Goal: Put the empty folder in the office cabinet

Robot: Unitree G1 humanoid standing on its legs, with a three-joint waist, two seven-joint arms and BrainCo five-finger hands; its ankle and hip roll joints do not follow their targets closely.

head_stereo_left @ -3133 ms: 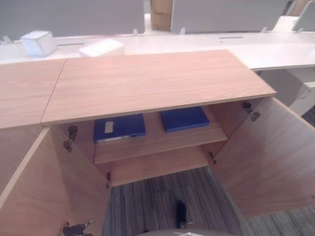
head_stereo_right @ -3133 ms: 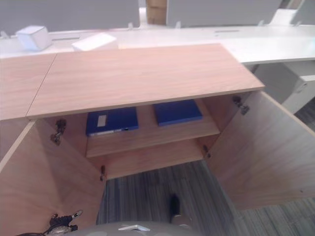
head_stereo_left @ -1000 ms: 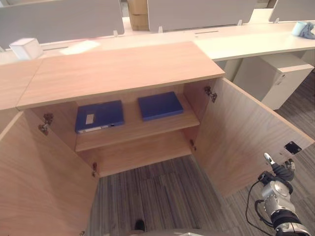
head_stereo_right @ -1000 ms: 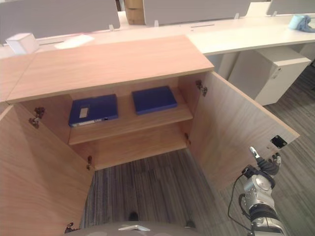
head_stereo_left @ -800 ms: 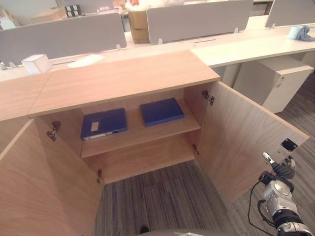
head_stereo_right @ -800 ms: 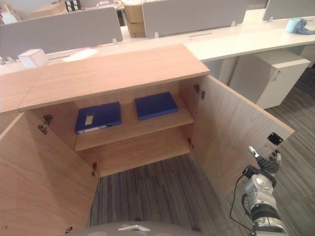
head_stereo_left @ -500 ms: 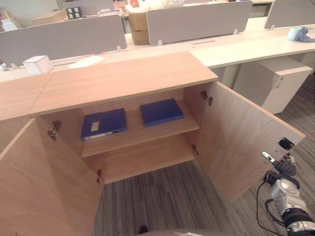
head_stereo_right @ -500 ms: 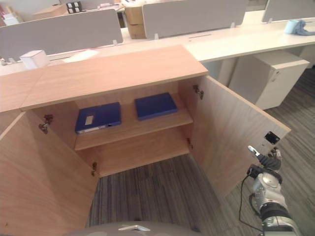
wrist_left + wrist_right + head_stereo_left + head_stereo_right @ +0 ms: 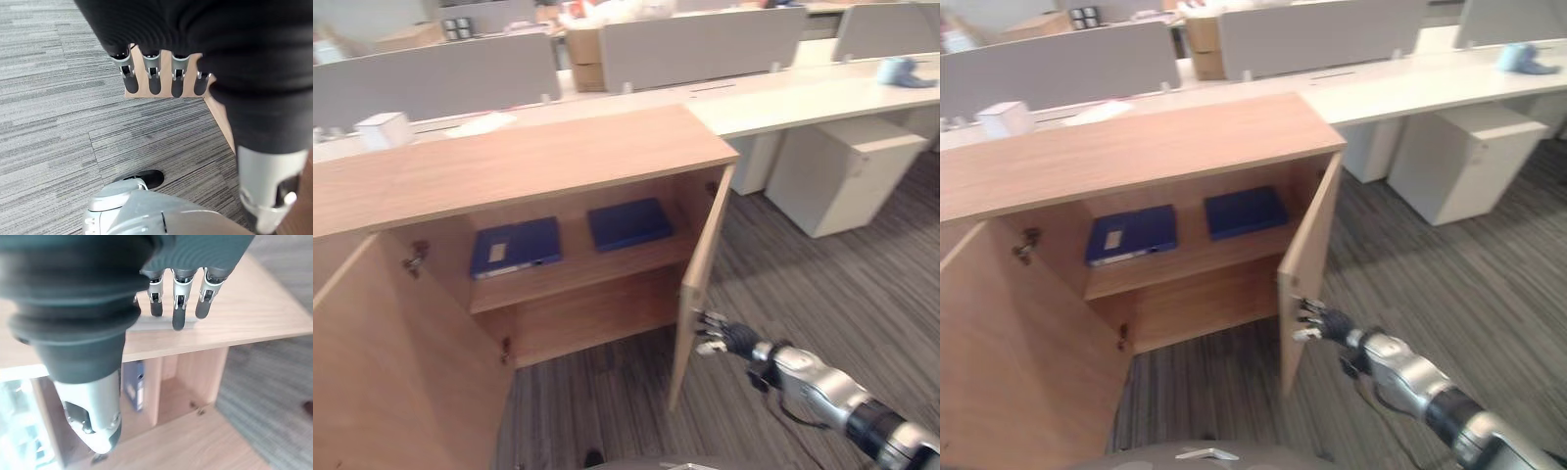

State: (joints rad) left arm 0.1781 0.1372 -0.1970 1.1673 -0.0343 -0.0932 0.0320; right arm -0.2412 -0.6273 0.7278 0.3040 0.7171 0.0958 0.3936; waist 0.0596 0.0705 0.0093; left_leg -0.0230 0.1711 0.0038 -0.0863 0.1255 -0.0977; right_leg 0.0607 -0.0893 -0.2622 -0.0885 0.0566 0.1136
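The office cabinet (image 9: 529, 162) of light wood stands with its left door (image 9: 391, 372) wide open. Two blue folders lie flat on its upper shelf: one with a white label (image 9: 514, 247) on the left, a plain one (image 9: 628, 223) on the right. The right door (image 9: 700, 264) stands half swung in. My right hand (image 9: 1317, 321) is at the upper part of that door's outer face, near its free edge, its straight fingers (image 9: 178, 308) against the wood. My left hand (image 9: 149, 73) hangs low over the carpet by the left door's bottom corner (image 9: 221, 115), fingers straight and holding nothing.
A long white desk (image 9: 803, 93) with grey partitions runs behind the cabinet. A white drawer unit (image 9: 842, 171) stands on the carpet to the right. A small white box (image 9: 384, 129) sits on the desk at the back left.
The right door has swung from wide open to half closed, with my right hand moved left and up against its outer face. The view has shifted a little.
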